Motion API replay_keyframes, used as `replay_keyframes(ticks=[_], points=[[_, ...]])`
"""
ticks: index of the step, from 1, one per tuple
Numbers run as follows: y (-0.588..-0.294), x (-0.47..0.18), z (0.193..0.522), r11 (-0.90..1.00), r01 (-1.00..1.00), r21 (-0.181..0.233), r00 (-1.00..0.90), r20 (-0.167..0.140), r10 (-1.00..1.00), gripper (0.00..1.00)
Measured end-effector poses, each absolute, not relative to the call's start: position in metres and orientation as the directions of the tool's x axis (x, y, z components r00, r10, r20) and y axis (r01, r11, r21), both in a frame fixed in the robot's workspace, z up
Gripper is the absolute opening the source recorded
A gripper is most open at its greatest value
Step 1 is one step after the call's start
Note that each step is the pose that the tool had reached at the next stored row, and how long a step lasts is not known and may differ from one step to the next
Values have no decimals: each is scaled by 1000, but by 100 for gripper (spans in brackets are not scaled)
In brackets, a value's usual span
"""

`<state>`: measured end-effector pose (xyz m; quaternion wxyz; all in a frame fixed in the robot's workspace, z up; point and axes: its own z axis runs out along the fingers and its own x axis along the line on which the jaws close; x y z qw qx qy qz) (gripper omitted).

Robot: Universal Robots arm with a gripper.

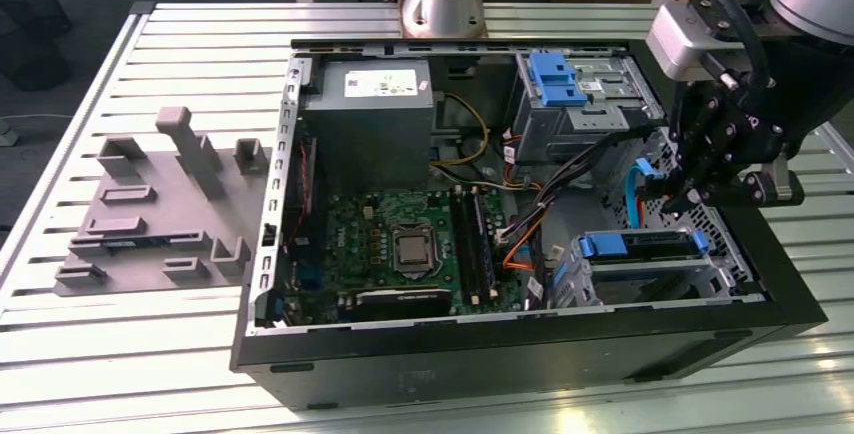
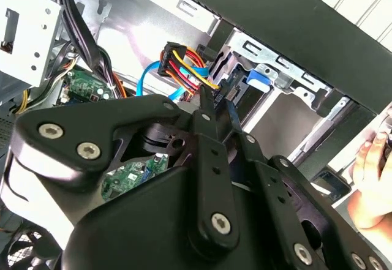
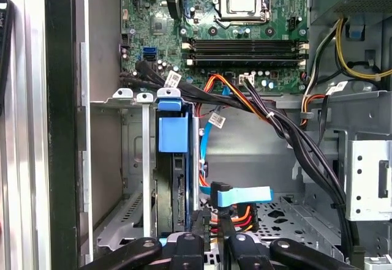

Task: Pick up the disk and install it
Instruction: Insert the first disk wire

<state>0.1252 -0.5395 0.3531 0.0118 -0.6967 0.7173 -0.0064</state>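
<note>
The disk (image 1: 647,246) sits in its blue frame inside the drive cage (image 1: 587,279) at the near corner of the open computer case, on the exterior view's right. In the first wrist view the disk (image 3: 177,190) stands on edge in the cage, under its blue tab (image 3: 173,132). My gripper (image 1: 667,204) hangs just above and behind the cage. In both wrist views its narrow fingers are drawn close together by the plug of the red, yellow and orange wires (image 2: 184,68), beside the blue data cable (image 3: 245,195). The gripper (image 3: 211,218) (image 2: 213,101) does not touch the disk.
The case (image 1: 534,364) holds a motherboard (image 1: 400,244), a grey power supply (image 1: 367,114) and a second cage with a blue bracket (image 1: 554,79). Black cable bundles (image 3: 294,135) cross behind the cage. A grey fixture plate (image 1: 160,204) lies on the exterior view's left. A person's hand (image 2: 373,178) is outside the case.
</note>
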Motion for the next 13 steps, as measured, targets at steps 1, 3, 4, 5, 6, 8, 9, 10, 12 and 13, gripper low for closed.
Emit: replay_keyframes(ticks=[1,3,4,5,6,8,9,10,12,13], points=[[-540,125,353,29,-999,-26,-29,-8,-1000,24],[-540,125,353,29,-999,-26,-29,-8,-1000,24],[-540,125,353,29,-999,-26,-29,-8,-1000,24],[-540,125,353,29,-999,-26,-29,-8,-1000,24],[-540,125,354,29,-999,-26,-29,-8,-1000,24],[-540,125,354,29,-999,-26,-29,-8,-1000,24],[-540,125,354,29,-999,-26,-29,-8,-1000,24],[-540,125,354,29,-999,-26,-29,-8,-1000,24],[-540,125,355,29,-999,-26,-29,-8,-1000,24],[-540,125,355,29,-999,-25,-29,-8,-1000,24]])
